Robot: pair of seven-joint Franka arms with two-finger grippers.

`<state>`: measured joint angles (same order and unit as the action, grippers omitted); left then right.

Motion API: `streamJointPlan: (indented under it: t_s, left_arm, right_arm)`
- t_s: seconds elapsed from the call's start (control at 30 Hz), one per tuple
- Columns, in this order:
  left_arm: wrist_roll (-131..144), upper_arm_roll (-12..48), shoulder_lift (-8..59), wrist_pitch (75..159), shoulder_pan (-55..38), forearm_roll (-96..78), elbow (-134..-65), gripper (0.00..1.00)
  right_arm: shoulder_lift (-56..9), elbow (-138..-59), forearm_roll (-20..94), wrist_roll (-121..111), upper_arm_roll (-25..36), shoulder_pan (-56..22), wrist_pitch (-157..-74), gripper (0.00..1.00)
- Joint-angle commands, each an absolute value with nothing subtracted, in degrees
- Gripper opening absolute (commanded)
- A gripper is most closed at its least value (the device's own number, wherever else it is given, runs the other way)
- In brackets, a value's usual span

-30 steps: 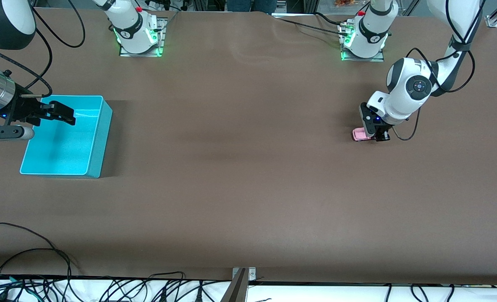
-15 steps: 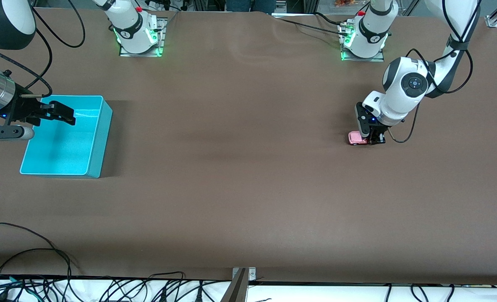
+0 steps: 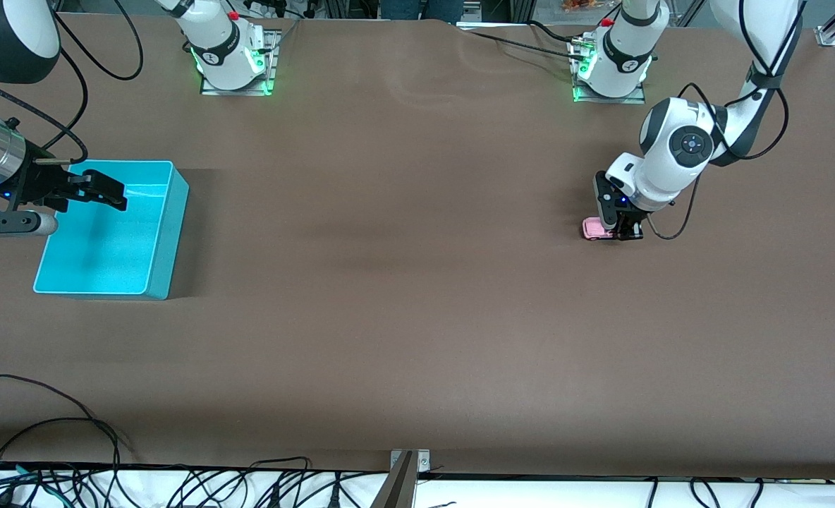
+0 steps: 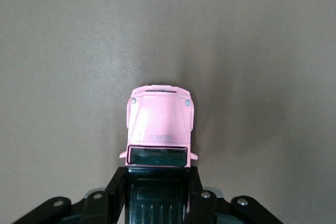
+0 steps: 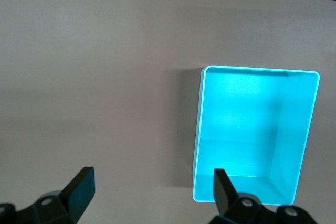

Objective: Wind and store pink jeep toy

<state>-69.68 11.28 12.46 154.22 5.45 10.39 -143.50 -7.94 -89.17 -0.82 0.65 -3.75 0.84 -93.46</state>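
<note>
The pink jeep toy [image 3: 593,228] is down at the brown table surface near the left arm's end. My left gripper [image 3: 622,230] is shut on its black rear half, one finger on each side. In the left wrist view the pink hood [image 4: 160,121] sticks out ahead of the left gripper [image 4: 156,176]. At the right arm's end stands the turquoise bin [image 3: 168,240], with nothing in it. My right gripper [image 3: 104,193] hangs open over the bin, waiting. The right wrist view shows the right gripper [image 5: 152,182] wide apart above the bin [image 5: 252,129].
Both arm bases [image 3: 230,56] [image 3: 611,63] stand along the edge farthest from the front camera. Loose cables [image 3: 72,430] and a metal bracket [image 3: 407,466] lie at the edge nearest it. Bare brown table stretches between the jeep and the bin.
My left gripper has shifted a little toward the right arm's end, taking the pink jeep toy with it along the table. The right arm has not moved.
</note>
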Motion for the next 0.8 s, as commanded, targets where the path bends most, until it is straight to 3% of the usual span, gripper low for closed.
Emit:
streamJointPlan:
  t_s: [0.0, 0.77]
  left_arm:
    - [-72.2, 11.3, 15.2, 154.2, 5.9, 11.5, -141.6, 0.00]
    - [-78.0, 9.8, 21.4, 154.3, 6.8, 6.0, -139.0, 0.00]
  right_arm:
    - [-7.9, -88.7, 0.0, 0.9, -4.1, 1.3, -93.3, 1.00]
    - [-7.9, -88.7, 0.0, 0.9, -4.0, 1.3, -93.3, 1.00]
